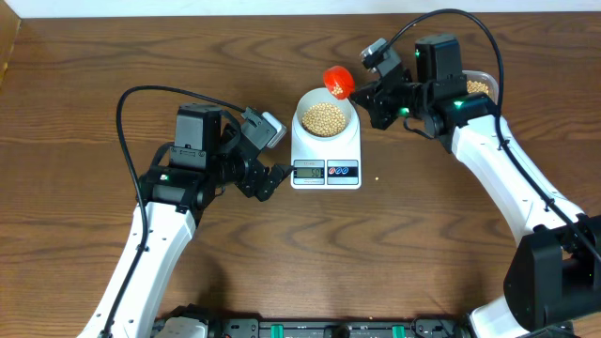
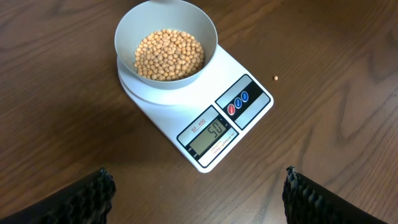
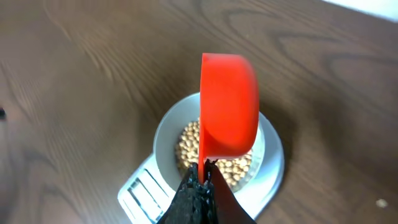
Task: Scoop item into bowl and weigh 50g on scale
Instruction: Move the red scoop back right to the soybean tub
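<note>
A dark brown wooden table fills the view, its grain running mostly crosswise, with only a thin pale strip of the room showing past its far edge. Two robot arms reach in, one from each side. At the left, the left gripper hangs just beside the front left corner of the scale, jaws spread wide and holding nothing. One white scale lies flat at mid-table. Its display reads 50, and three round buttons, one red and two blue, sit beside it. One pale bowl stands on the scale's platform, and the beans lie in a shallow heap inside it. One red scoop hangs tipped on its side over the bowl's far right rim. A single stray bean lies on the bare wood to the right of the scale. The right gripper is clamped tight on the scoop's handle. At the far right, partly hidden behind that arm, one clear tub holds more beans.
</note>
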Robot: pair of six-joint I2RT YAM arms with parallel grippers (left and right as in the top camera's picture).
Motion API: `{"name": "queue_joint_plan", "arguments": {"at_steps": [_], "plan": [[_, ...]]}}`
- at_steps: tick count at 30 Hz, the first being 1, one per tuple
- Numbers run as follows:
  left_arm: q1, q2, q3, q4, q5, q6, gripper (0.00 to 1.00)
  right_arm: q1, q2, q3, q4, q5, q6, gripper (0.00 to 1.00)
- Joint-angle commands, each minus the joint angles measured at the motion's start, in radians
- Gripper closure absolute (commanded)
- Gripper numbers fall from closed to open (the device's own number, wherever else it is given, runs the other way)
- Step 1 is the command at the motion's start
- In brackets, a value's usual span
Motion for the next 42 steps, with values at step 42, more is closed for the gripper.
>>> {"name": "queue_joint_plan", "arguments": {"at_steps": [42], "plan": [[0.002, -0.01, -0.007, 0.0, 0.005, -0.005, 0.11, -0.544, -0.018, -0.002, -0.154, 0.212, 0.072, 0.99]]}}
